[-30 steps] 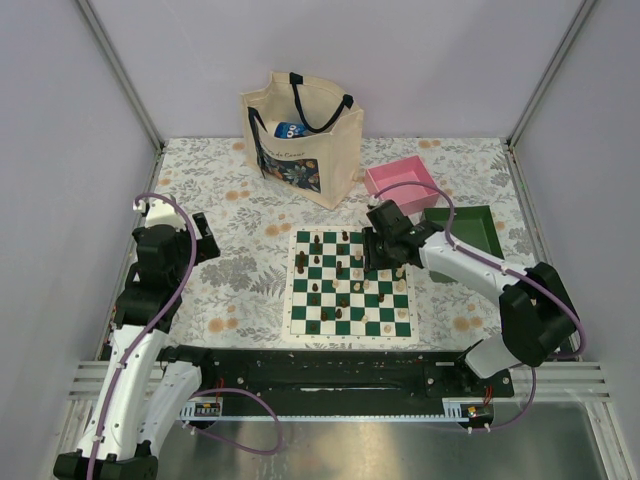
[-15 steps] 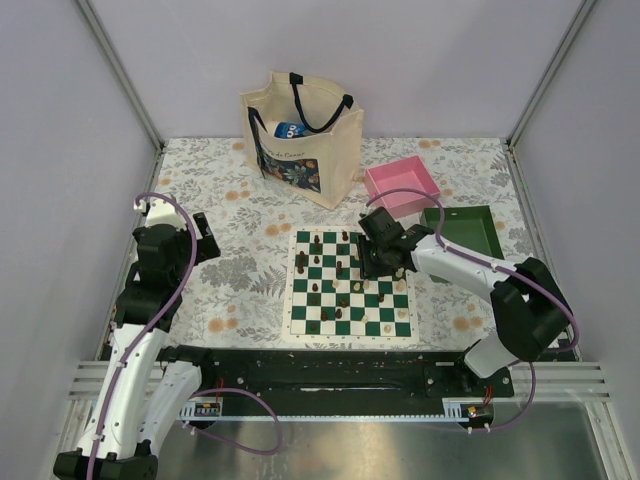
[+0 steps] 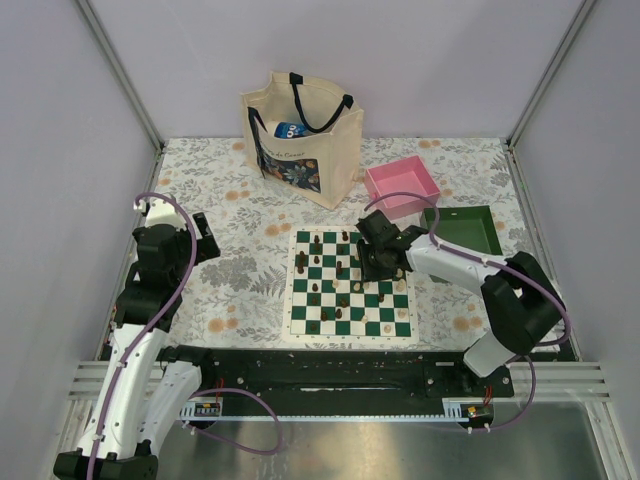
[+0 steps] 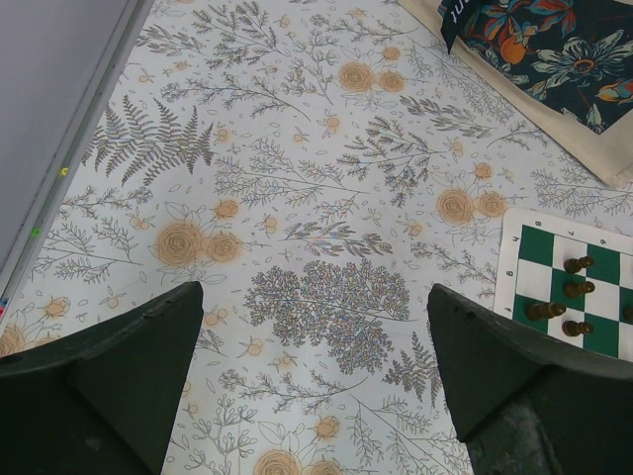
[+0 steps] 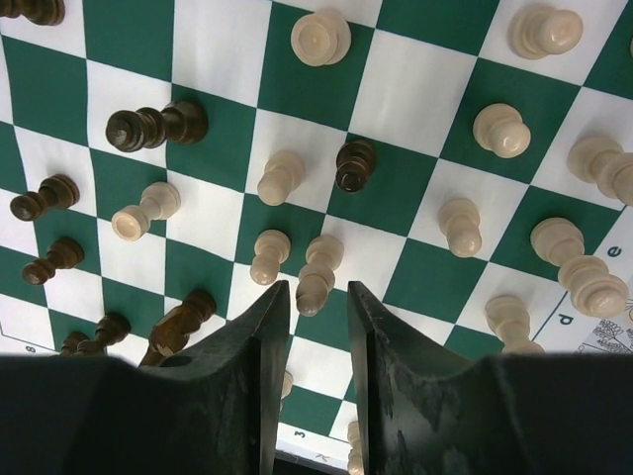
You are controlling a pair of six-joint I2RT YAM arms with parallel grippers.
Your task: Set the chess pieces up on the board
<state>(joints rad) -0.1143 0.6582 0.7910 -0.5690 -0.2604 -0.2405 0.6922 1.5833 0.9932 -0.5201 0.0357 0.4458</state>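
Observation:
The green and white board (image 3: 350, 283) lies in the middle of the table, with dark and cream chess pieces (image 3: 340, 270) scattered over it. My right gripper (image 3: 378, 262) hovers low over the board's right half. In the right wrist view the board (image 5: 415, 89) fills the frame. The gripper (image 5: 318, 292) has its jaws a little apart, with the top of a cream piece (image 5: 318, 272) just between the tips and a gap on each side. My left gripper (image 3: 195, 240) is open and empty over the tablecloth left of the board (image 4: 514, 252), and its wrist view shows its wide-open jaws (image 4: 316, 327).
A cream tote bag (image 3: 300, 135) stands behind the board and also shows in the left wrist view (image 4: 554, 40). A pink tray (image 3: 402, 185) and a green tray (image 3: 470, 228) sit at the back right. The table has a floral cloth and walls on three sides.
My right gripper has moved slightly lower over the board's right half. The left arm has not moved.

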